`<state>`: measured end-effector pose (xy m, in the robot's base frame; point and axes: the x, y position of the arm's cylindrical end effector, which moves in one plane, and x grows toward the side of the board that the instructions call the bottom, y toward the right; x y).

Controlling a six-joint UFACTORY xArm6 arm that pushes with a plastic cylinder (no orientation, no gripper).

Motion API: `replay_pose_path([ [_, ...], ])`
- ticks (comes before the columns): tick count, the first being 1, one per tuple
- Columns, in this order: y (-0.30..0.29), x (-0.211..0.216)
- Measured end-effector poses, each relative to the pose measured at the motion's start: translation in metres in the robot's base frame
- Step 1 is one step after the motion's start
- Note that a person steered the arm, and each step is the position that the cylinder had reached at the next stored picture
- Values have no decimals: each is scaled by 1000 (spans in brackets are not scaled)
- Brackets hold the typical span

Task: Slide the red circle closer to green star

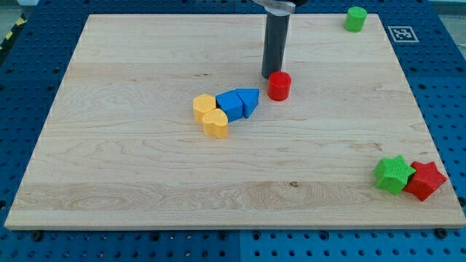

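The red circle, a short red cylinder, stands on the wooden board a little above and right of the board's middle. The green star lies near the board's bottom right corner, touching a red star on its right. My tip is the lower end of the dark rod that comes down from the view's top. It sits just above and left of the red circle, touching it or nearly so.
Two blue blocks and two yellow blocks cluster left of the red circle. A green cylinder stands near the board's top right corner. The board's edges border a blue pegboard table.
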<state>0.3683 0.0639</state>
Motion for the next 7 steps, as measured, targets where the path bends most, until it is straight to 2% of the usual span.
replay_pose_path([
  [4, 7, 70],
  [7, 77, 105],
])
